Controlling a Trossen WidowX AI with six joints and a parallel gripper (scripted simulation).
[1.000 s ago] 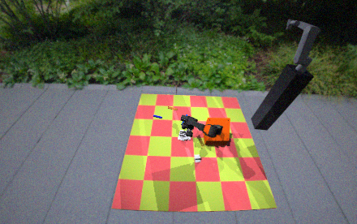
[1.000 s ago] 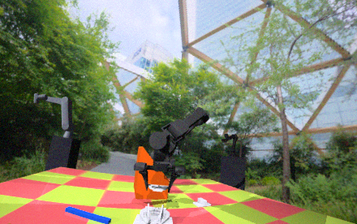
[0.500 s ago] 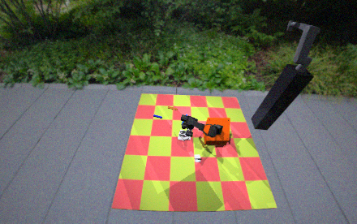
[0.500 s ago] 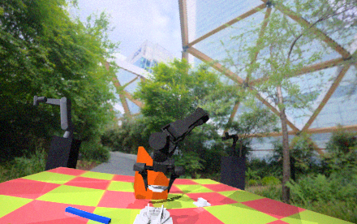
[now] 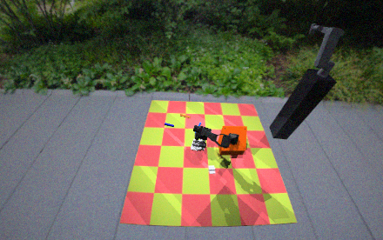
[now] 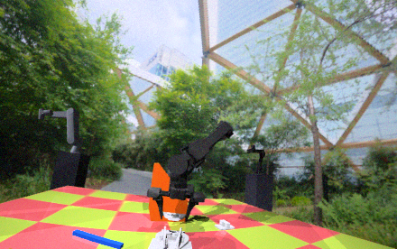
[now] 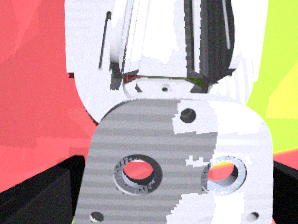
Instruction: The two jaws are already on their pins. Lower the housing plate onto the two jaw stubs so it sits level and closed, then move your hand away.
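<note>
The white housing plate [image 7: 150, 142] [image 6: 174, 216], with two large round holes and smaller ones, is between the fingers of my gripper [image 7: 172, 166] [image 6: 175, 219] [image 5: 199, 140]. My gripper is shut on it, with one black finger at each side. The white base assembly with the jaws [image 7: 245, 45] [image 6: 170, 242] [image 5: 195, 149] lies on the mat. In the wrist view the plate's rounded edge overlaps the near end of the assembly. In the exterior view the plate shows above and behind the assembly. The jaw stubs and any contact with them cannot be made out.
An orange block [image 5: 233, 130] [image 6: 156, 191] stands beside the arm. A small white part [image 5: 211, 170] [image 6: 225, 224] lies on the checkered mat [image 5: 170, 178]. A blue bar [image 5: 169, 125] [image 6: 96, 239] and a small orange piece [image 5: 184, 116] lie farther off.
</note>
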